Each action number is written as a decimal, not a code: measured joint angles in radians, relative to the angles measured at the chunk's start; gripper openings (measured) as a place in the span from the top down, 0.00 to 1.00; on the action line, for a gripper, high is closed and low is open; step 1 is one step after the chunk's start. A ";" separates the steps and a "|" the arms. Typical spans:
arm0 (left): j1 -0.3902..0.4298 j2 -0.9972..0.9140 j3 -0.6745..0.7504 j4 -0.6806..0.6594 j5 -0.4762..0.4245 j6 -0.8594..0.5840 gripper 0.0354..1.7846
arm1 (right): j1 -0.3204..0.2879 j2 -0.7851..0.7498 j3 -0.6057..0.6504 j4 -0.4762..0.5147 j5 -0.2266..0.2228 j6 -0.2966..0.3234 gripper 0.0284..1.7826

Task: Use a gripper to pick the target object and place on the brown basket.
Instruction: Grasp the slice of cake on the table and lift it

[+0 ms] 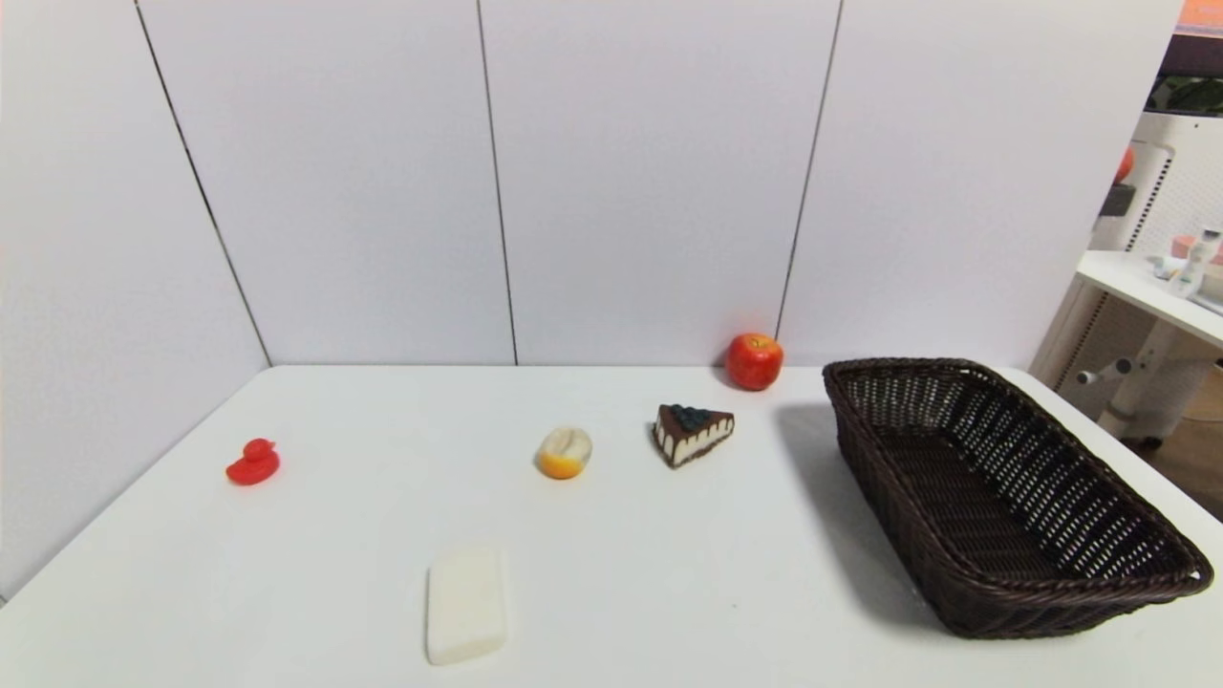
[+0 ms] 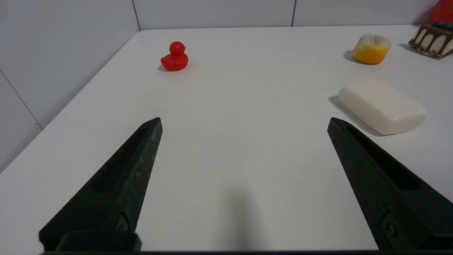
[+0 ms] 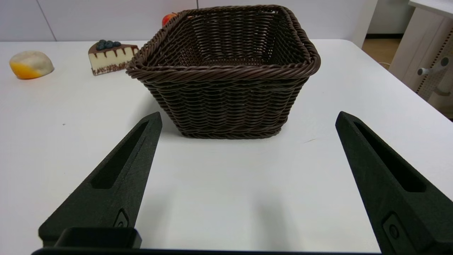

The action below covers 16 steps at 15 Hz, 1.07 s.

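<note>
The chocolate cake slice [image 1: 694,433] with blueberries on top lies on the white table, left of the brown basket [image 1: 1003,497] and in front of the red apple [image 1: 754,360]. The slice also shows in the right wrist view [image 3: 111,56] and at the edge of the left wrist view [image 2: 432,39]. The basket [image 3: 226,71] is empty. My left gripper [image 2: 244,120] is open and empty over the table's near left part. My right gripper [image 3: 247,118] is open and empty, just short of the basket's near end. Neither arm shows in the head view.
An orange-and-cream round fruit [image 1: 564,452] lies left of the cake slice. A white soap-like block [image 1: 465,602] lies at the near centre. A red toy duck [image 1: 253,463] sits at the far left. Wall panels close the back and left sides.
</note>
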 joint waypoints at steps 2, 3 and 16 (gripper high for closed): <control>0.000 0.000 0.000 0.000 0.000 0.000 0.06 | 0.000 0.006 -0.001 -0.002 0.000 -0.004 0.05; 0.000 0.000 0.000 0.000 0.000 0.000 0.06 | -0.001 0.024 -0.007 -0.007 0.000 -0.004 0.05; 0.000 0.000 0.000 0.000 0.000 -0.001 0.06 | 0.366 0.956 -1.017 0.039 0.077 -0.190 0.05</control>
